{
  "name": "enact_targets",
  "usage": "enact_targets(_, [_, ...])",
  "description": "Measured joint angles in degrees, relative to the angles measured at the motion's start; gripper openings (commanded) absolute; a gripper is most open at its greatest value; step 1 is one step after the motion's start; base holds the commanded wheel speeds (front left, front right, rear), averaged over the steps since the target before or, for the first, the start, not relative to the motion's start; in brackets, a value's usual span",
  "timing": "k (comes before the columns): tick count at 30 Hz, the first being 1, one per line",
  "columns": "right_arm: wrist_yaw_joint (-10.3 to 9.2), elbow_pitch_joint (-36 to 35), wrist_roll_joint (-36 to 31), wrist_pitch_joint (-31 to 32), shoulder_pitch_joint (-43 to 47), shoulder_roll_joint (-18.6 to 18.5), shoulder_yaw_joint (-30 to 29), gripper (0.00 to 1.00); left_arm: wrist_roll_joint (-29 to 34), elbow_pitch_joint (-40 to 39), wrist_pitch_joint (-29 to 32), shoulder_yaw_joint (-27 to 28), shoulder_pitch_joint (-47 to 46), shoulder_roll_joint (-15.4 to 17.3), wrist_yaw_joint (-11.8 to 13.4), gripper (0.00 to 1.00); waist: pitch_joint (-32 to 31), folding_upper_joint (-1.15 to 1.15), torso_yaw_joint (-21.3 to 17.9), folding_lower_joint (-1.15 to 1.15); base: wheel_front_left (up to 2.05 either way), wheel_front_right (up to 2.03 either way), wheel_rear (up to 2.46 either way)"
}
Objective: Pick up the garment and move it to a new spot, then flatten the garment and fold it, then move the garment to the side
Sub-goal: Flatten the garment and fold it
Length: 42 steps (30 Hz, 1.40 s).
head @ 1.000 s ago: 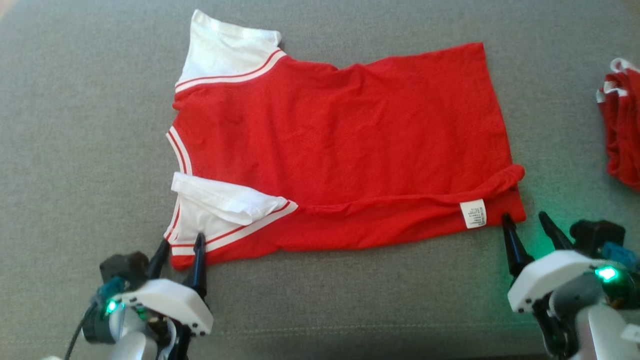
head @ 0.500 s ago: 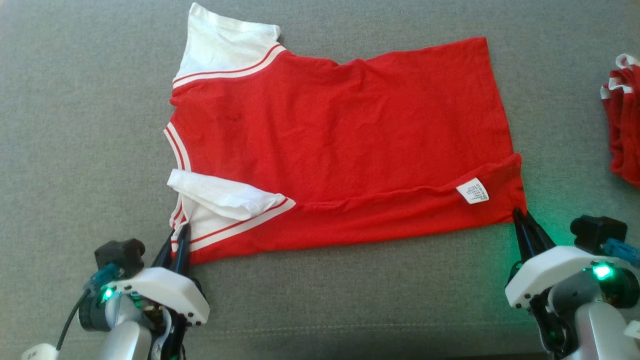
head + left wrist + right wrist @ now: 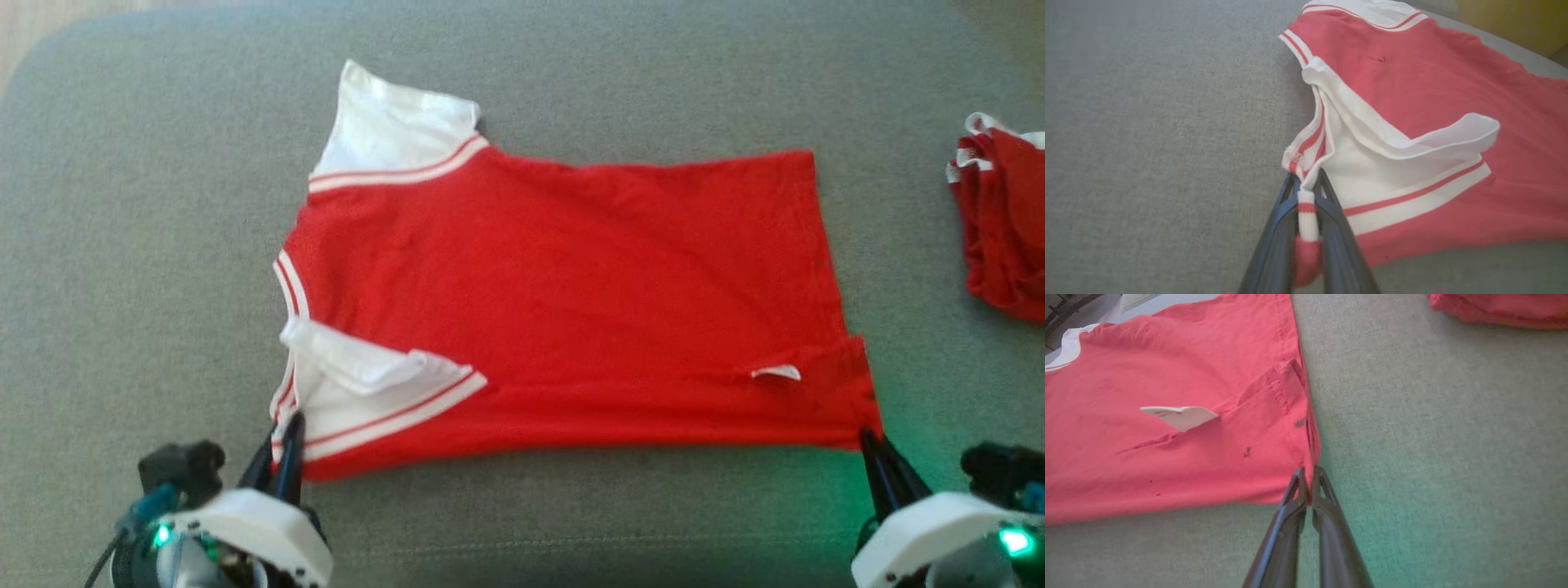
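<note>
The garment [image 3: 563, 302] is a red T-shirt with white sleeves and red-striped trim, lying sideways on the grey surface, collar to the left, hem to the right. My left gripper [image 3: 286, 429] is shut on the striped trim at the near shoulder, by the collar; the left wrist view shows the trim [image 3: 1306, 212] pinched between both fingers. My right gripper [image 3: 867, 437] is shut on the near hem corner [image 3: 1308, 463]. A white care label [image 3: 1180, 415] sticks up near that corner. The near sleeve [image 3: 367, 384] is folded over on itself.
The grey cushioned surface [image 3: 122, 245] spreads wide on the left and in front of the shirt. A pile of other red garments [image 3: 1000, 220] lies at the right edge. A strip of wooden floor [image 3: 49, 24] shows past the far left corner.
Both grippers have gone from open to shut, the left on the striped trim at the near shoulder, the right on the hem corner. The near edge is pulled straighter and the label now stands up. The camera has shifted.
</note>
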Motion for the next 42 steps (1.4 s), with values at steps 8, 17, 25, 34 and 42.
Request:
enact_targets(8, [0.0, 0.7, 2.1, 1.0, 2.0, 0.1, 0.4, 1.0, -3.4, -0.8, 2.9, 0.0, 3.4, 0.1, -0.5, 1.0, -1.9, 0.0, -0.8, 0.0, 0.0, 0.0, 0.0])
enact_targets(17, [0.0, -2.8, 1.4, -5.2, 0.6, 0.2, 0.8, 1.0, 0.0, 0.8, -2.5, 0.4, 3.1, 0.5, 1.6, 1.0, -4.6, 0.0, -1.3, 0.0, 0.0, 0.0, 0.0])
enact_targets(25, [0.0, -4.8, -1.7, -9.2, -4.1, 0.0, 3.6, 1.0, 3.1, -2.5, -8.1, 0.3, 0.8, 0.4, 2.9, 1.0, -7.9, 0.0, -1.7, 0.0, 0.0, 0.0, 0.0])
enact_targets(34, [0.0, -5.2, -2.5, -10.0, -5.8, -0.1, 4.2, 1.0, 3.7, -4.7, -8.9, -0.1, -1.8, 0.5, 3.2, 1.0, -8.2, 0.0, -1.1, 0.0, 0.0, 0.0, 0.0])
enact_targets(42, [0.0, -5.5, -2.5, -10.3, -6.3, -0.1, 4.3, 1.0, 3.7, -4.6, -8.7, -0.5, -4.0, 0.7, 2.9, 1.0, -6.4, 0.0, -1.1, 0.0, 0.0, 0.0, 0.0])
